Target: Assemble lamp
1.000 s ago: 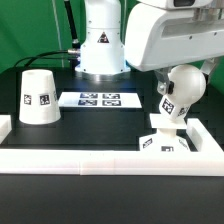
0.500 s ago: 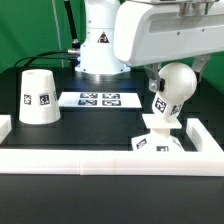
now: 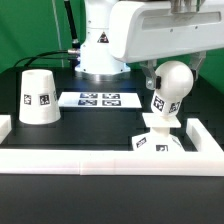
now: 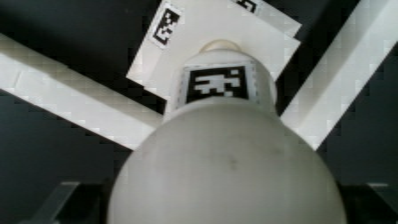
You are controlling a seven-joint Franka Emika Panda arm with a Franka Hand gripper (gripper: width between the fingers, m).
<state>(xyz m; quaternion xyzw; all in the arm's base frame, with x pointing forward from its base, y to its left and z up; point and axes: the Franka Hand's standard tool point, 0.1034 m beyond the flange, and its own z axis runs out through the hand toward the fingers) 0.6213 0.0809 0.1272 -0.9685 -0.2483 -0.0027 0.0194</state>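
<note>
Bulb (image 3: 171, 86): ball-shaped, matte white, tilted, with its tagged neck pointing away from the fingers and down toward the base. It sits between the fingers of the gripper (image 4: 210, 196), which are clamped on its round body. Only dark slivers of the fingers show on either side in the wrist view.

Base (image 3: 157, 141): blocky square piece just past the fingertips, under the bulb's neck. The neck tip is at the base's top face; I cannot tell whether it is seated. Two tags are visible on the sides facing the camera.

Shade (image 3: 38, 97): truncated cone, wide end down, well away from the fingers toward the exterior view's left.

Marker board (image 3: 99, 99): flat on the black table (image 3: 90, 125), between the shade and the fingers.

White rail (image 3: 90, 158): runs along the near edge, just in front of the base.
</note>
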